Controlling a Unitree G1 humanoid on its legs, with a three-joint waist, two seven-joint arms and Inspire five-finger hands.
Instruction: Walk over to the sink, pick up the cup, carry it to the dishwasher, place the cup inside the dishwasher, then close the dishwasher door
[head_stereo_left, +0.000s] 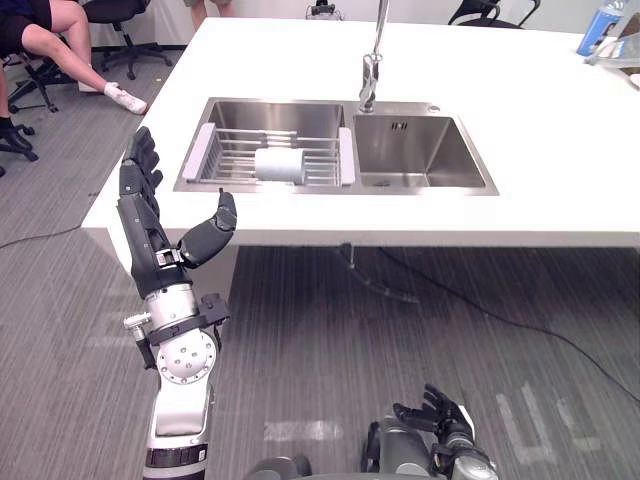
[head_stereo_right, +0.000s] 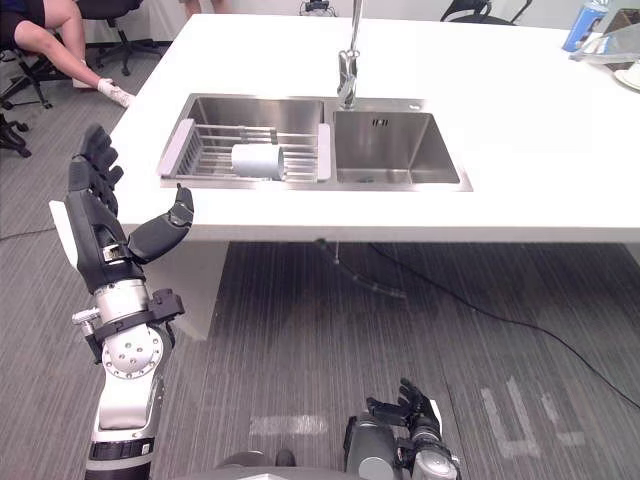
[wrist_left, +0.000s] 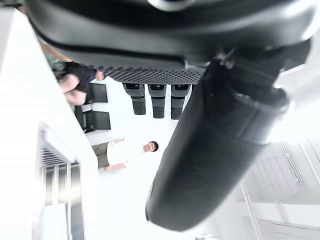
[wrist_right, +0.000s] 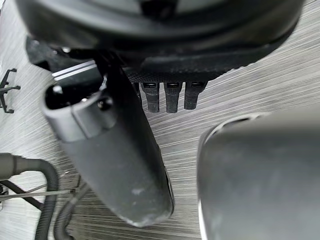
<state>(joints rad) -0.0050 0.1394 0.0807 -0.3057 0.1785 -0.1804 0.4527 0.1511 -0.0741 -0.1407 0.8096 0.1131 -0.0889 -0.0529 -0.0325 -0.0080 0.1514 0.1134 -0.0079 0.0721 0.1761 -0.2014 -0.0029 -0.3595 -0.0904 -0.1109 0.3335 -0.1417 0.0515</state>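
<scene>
A white cup (head_stereo_left: 278, 164) lies on its side on a wire rack (head_stereo_left: 225, 155) set in the left basin of the steel sink (head_stereo_left: 420, 150). My left hand (head_stereo_left: 150, 215) is raised in front of the counter's near left corner, fingers straight and thumb spread, open and holding nothing; it is short of the cup and to its left. My right hand (head_stereo_left: 445, 425) hangs low near the floor, fingers relaxed and empty.
The sink sits in a white counter (head_stereo_left: 540, 150) with a tall tap (head_stereo_left: 372, 60) behind the basins. A blue bottle (head_stereo_left: 598, 28) stands at the far right. A seated person (head_stereo_left: 70, 50) and office chairs are beyond the counter's left end. Grey carpet lies below.
</scene>
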